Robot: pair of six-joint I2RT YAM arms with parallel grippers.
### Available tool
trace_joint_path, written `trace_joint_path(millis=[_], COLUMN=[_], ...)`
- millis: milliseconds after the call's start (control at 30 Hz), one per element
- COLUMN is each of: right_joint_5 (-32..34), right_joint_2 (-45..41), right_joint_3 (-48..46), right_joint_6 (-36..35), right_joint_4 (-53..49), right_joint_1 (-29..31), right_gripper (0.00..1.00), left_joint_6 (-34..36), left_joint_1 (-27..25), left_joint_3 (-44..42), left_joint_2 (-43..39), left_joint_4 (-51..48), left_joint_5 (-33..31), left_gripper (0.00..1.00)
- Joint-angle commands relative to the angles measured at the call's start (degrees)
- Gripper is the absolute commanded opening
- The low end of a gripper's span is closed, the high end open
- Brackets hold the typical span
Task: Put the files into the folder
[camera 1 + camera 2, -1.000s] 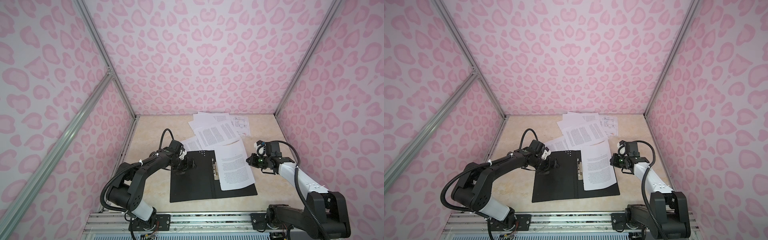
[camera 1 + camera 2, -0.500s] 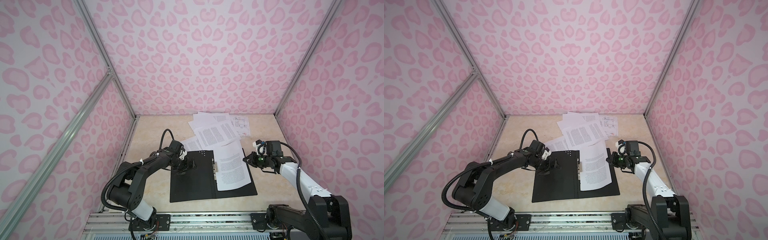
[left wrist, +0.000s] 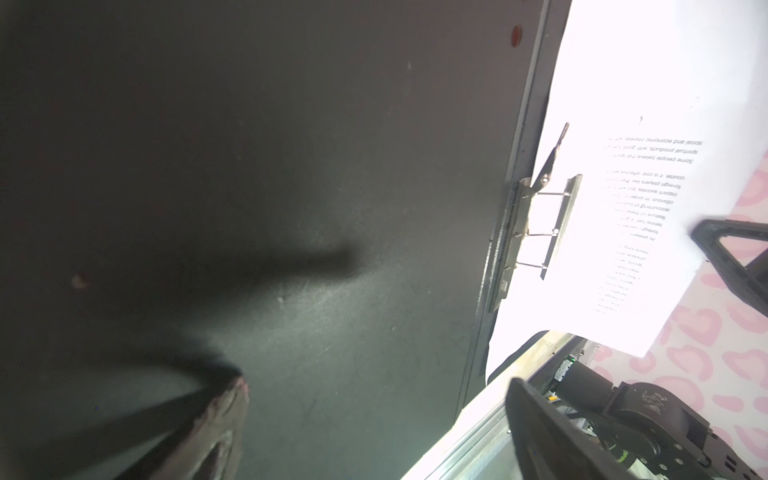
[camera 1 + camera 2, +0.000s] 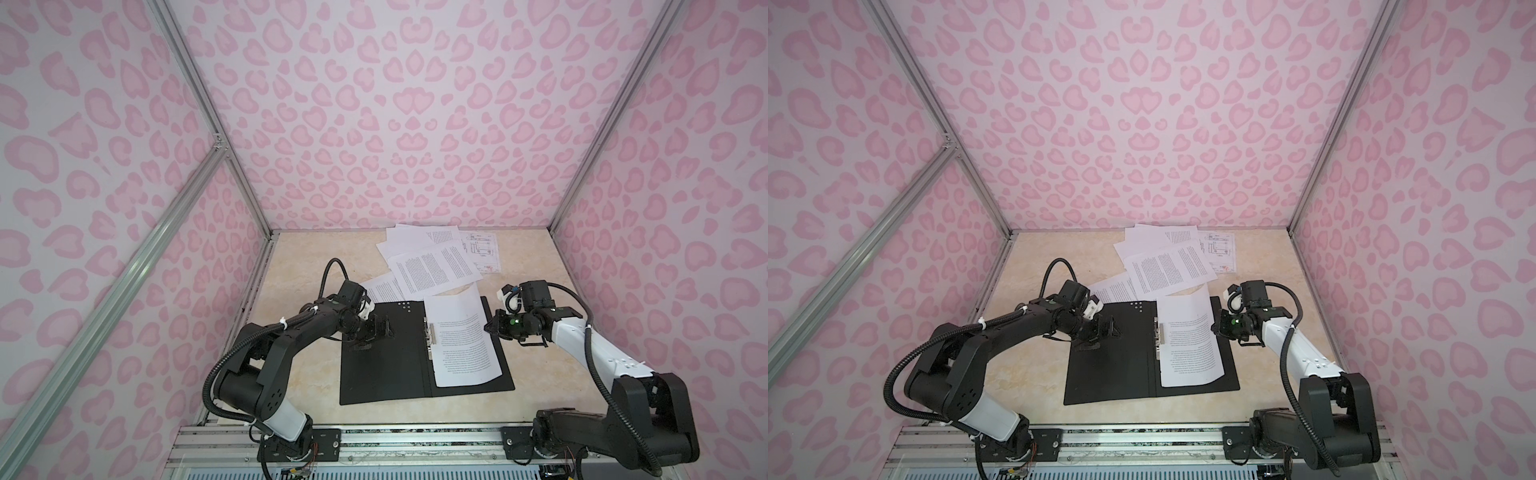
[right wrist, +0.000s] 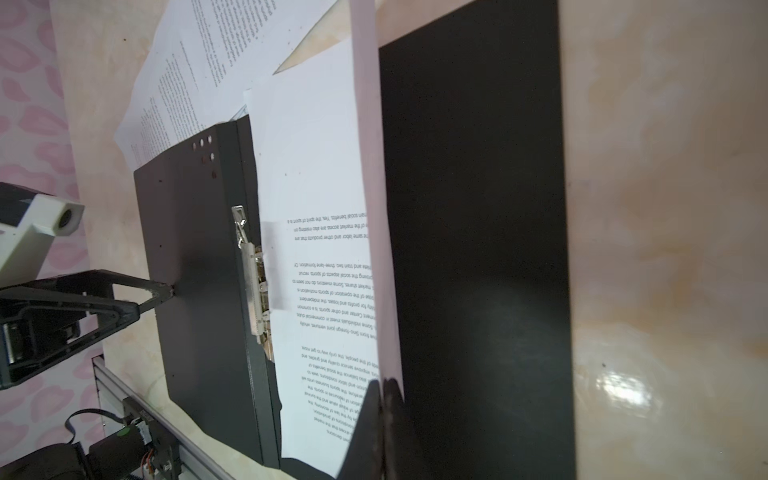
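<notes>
Folder [image 4: 384,374] lies open at frame centre; left flap is pressed by left claw [image 4: 376,332], jaws apart, likely to steady it. One sheet [image 4: 461,345], clamped at its edge by right claw [image 4: 491,326], is held over the right flap; other files [image 4: 432,266] lie upper centre.

The open folder [image 4: 386,365] in the centre of both top views is matt black inside, with a silver metal clip [image 4: 431,338] on its spine. The paper sheets [image 4: 434,270] are white with dense black print. The worktop [image 4: 307,266] is marbled beige. The walls [image 4: 395,124] are pale pink with darker pink leopard-style blotches.
</notes>
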Motion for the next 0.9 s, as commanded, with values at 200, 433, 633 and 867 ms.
trace_joint_path(millis=[200,433,633,867], right_joint_5=[10.77,13.10,12.35,11.52], right_joint_2=[0.59,1.46,1.21,1.53], right_joint_3=[3.90,6.76,6.72,7.24], right_joint_6=[-4.66,-6.87,-7.36,-8.87], right_joint_4=[-5.95,-9.37,-10.51,-11.79], right_joint_1=[3.37,3.76,3.84,5.13], right_gripper=[0.00,0.00,0.00,0.00], left_joint_6=[0.39,0.31,0.31,0.21], left_joint_1=[0.23,0.29,0.38,0.49], left_joint_3=[-0.10,-0.04,-0.15,0.05], left_joint_2=[0.69,0.84,0.97,1.53], left_joint_4=[0.99,1.33,1.45,1.69], left_joint_5=[1.14,1.70,1.77,2.28], left_gripper=[0.98,0.98,0.98,0.98])
